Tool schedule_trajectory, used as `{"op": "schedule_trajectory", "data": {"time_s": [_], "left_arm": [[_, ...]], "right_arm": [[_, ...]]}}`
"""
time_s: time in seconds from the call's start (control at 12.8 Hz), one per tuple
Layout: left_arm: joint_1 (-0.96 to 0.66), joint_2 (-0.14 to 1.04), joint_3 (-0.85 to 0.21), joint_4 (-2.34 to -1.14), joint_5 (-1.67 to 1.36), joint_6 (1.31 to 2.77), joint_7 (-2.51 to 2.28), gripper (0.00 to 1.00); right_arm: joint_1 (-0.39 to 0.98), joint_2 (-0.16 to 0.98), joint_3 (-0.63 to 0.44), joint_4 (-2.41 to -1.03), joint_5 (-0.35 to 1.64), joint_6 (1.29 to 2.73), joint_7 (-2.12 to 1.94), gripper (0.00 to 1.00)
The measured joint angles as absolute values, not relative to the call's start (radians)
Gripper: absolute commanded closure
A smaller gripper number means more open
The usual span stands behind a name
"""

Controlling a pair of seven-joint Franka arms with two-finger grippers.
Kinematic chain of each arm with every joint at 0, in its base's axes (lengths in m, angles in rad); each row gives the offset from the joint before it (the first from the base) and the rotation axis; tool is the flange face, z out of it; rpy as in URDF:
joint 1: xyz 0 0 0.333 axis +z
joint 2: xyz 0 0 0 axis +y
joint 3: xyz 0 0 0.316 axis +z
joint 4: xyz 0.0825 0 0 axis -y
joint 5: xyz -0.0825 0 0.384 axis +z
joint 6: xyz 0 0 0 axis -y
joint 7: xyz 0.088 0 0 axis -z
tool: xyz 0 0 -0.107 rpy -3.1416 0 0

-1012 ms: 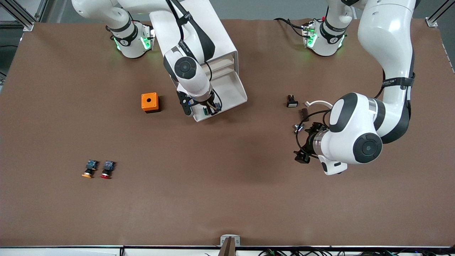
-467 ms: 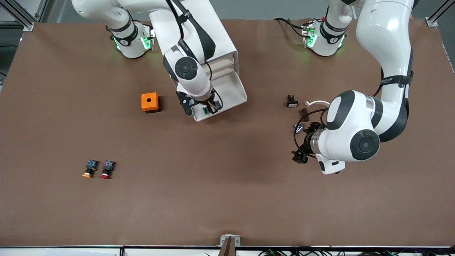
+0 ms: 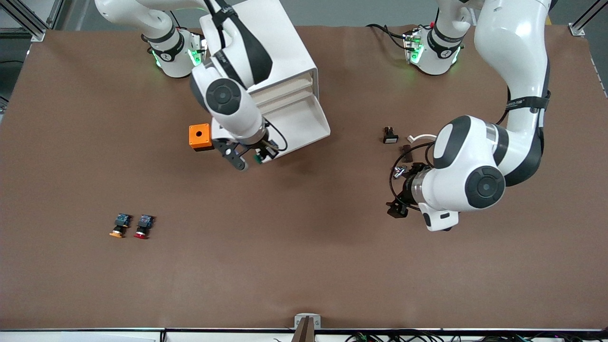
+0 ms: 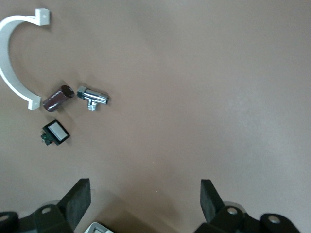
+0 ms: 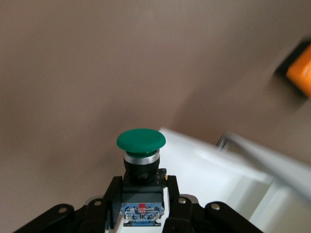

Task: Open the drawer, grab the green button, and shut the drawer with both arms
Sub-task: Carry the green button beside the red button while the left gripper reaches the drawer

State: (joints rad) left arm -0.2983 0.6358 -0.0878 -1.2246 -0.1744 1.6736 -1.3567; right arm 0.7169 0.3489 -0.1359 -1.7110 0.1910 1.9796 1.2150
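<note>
The drawer stands pulled out of the white cabinet. My right gripper is over the drawer's front corner and is shut on the button. In the right wrist view the button shows its green cap, black body and blue rear block between my right gripper's fingers, with the white drawer under it. My left gripper is open and empty, high over the table toward the left arm's end. It is also open in the left wrist view.
An orange box sits beside the drawer. An orange-capped button and a red-capped button lie nearer the front camera. By my left gripper lie a white clip, a brown cylinder, a chrome fitting and a small black switch.
My right gripper has risen out of the drawer with the green button and moved toward the orange box. My left arm has drifted slightly.
</note>
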Motion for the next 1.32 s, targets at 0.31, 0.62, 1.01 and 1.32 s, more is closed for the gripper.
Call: {"op": "schedule_trajectory", "data": {"time_s": [0.31,0.62,1.01,1.32], "left_arm": [[-0.331,0.645,-0.088,-1.236,-0.174,1.698,-1.194,0.02],[-0.409,0.657,-0.09,-1.27,-0.172,1.778,-1.132,0.01],[-0.508,0.666,-0.09,-1.384,-0.17,1.935,-1.131,0.01],[-0.572,0.668,-0.092,-1.46,-0.126,2.04,-1.096,0.01]], "right_arm": [[0.545,0.349,-0.142,-1.685,0.145,1.936,0.775,1.0],[0.419,0.362,-0.144,-1.686,0.051,1.976,0.455,1.0],[0.279,0.465,-0.143,-1.689,0.053,2.081,0.264,1.0],[0.241,0.562,-0.142,-1.69,0.053,2.198,0.183,0.99]]}}
